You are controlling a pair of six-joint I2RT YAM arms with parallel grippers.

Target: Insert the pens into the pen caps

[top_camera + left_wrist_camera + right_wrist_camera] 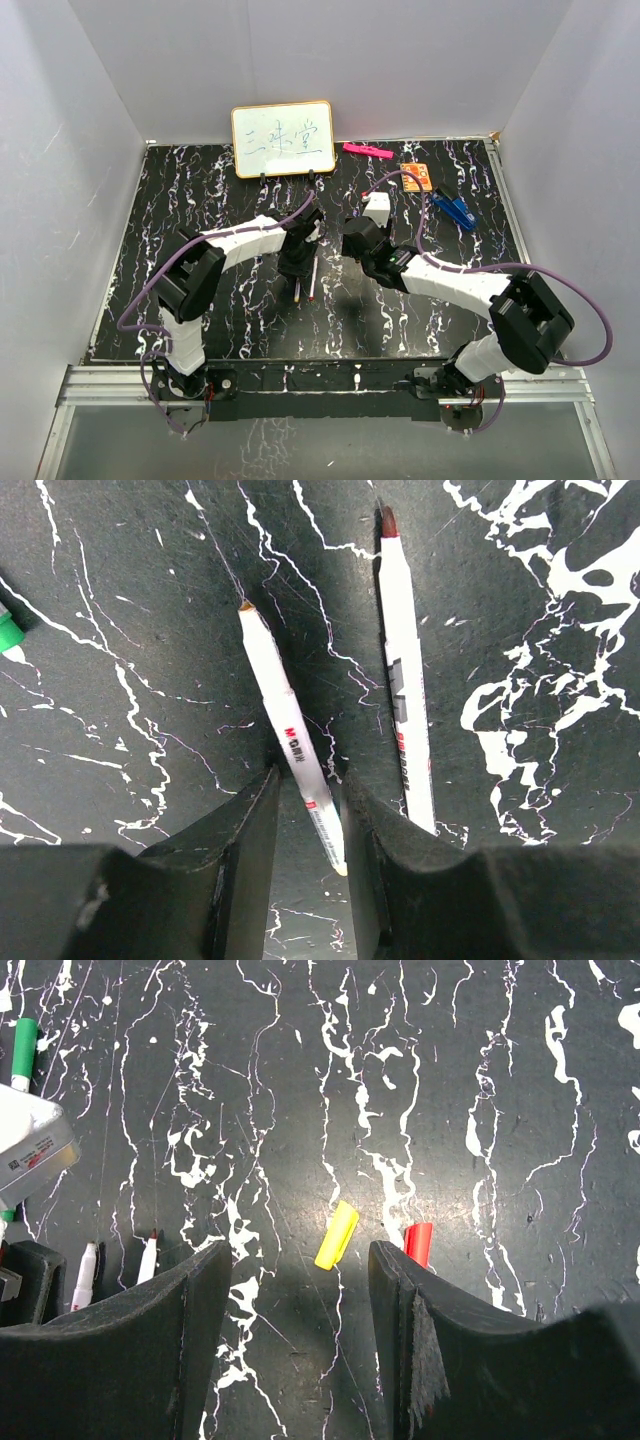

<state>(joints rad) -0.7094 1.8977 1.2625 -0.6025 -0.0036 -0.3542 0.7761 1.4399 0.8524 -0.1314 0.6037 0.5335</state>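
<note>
On the black marbled table (pixel 180 200), near its middle, two uncapped white pens are lying side by side. The brown-tipped pen (pixel 285 715) is lying tilted between the fingers of the left gripper (pixel 311 815). The jaws are standing open on either side of its rear half, with only a sliver of table showing on each side. The red-tipped pen (pixel 405 680) is lying just beside it, outside the jaws. A green-capped pen (pixel 24 1042) is resting further off.

The yellow cap (pixel 337 1235) is lying on the table ahead of the right gripper (pixel 300 1300), whose jaws are standing wide apart and holding nothing. The red cap (pixel 419 1242) is sitting near the yellow one, partly hidden behind one finger.

The left arm is reaching forward with its elbow bent and its gripper pointing down at the pens. The right arm is stretching in low from the near right corner.

Both pens are carrying red print too small to read. Against the far wall a whiteboard (pixel 283 139) is showing handwritten characters that I cannot read with certainty. A pink bar (pixel 367 150), an orange card (pixel 416 176) and a blue clip (pixel 455 210) are lying to its right.
</note>
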